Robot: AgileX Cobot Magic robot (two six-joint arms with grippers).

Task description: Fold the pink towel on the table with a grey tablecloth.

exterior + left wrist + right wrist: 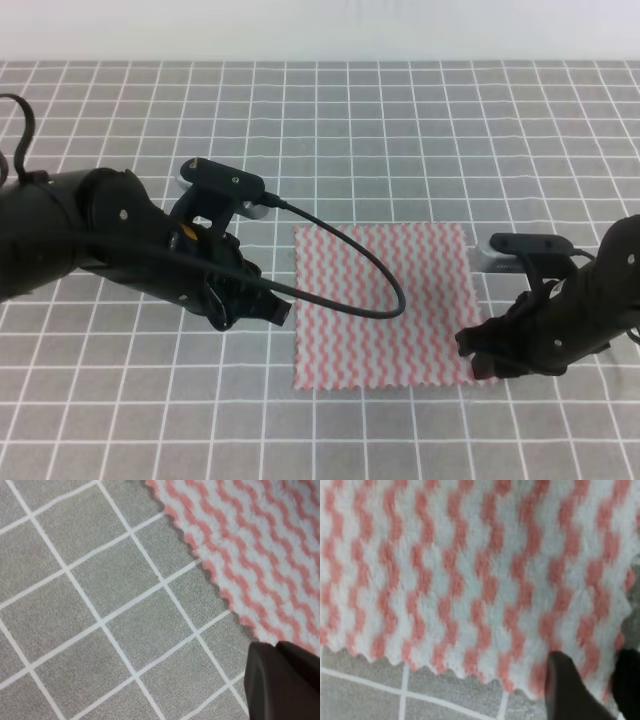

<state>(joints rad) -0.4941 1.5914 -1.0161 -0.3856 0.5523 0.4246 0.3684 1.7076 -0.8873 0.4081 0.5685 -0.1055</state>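
The pink towel lies flat between left tool and right tool.

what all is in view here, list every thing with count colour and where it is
pink towel: one, pink-and-white zigzag stripes, lying flat and unfolded on the cloth, right of centre
table with a grey tablecloth: one, grey with a white line grid, fills most of the view
black cable: one, loops from the left arm over the towel's left part
left gripper: one, black, at the towel's left edge; open or shut cannot be told
right gripper: one, black, jaws open at the towel's near right corner
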